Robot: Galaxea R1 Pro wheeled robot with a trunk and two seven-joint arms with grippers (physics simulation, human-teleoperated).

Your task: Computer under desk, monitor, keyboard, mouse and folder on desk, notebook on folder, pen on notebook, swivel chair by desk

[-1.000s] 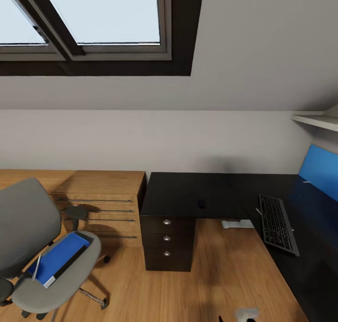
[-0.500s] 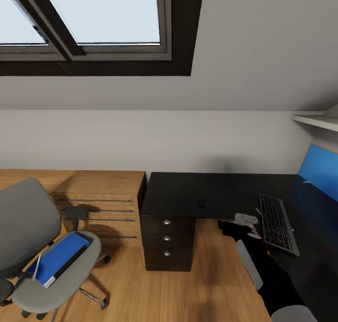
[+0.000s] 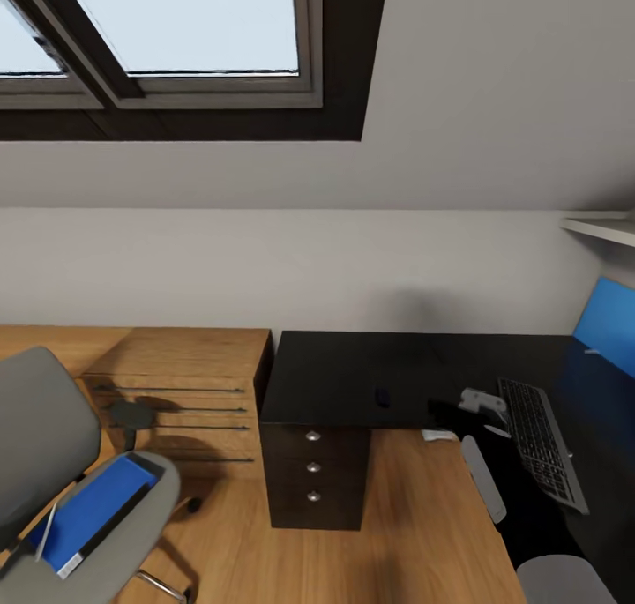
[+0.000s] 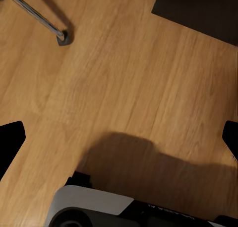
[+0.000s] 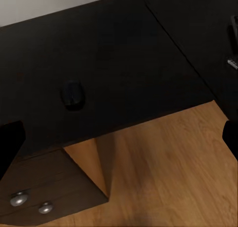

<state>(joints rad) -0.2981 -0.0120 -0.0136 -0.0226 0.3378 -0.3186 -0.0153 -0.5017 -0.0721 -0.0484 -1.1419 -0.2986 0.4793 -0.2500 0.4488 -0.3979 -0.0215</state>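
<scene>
Now R gripper over desk near keyboard, both grippers' fingers spread, holding nothing.

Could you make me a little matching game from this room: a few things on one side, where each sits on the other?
Things:
1. folder
2. keyboard
3. mouse
4. drawers

Places:
A. under the black desk top
B. on the swivel chair seat
C. on the desk's right wing
D. alone on the desk top above the drawers

Pairs: 1-B, 2-C, 3-D, 4-A

Attic home workspace; sloped skylight, black desk, swivel chair
</scene>
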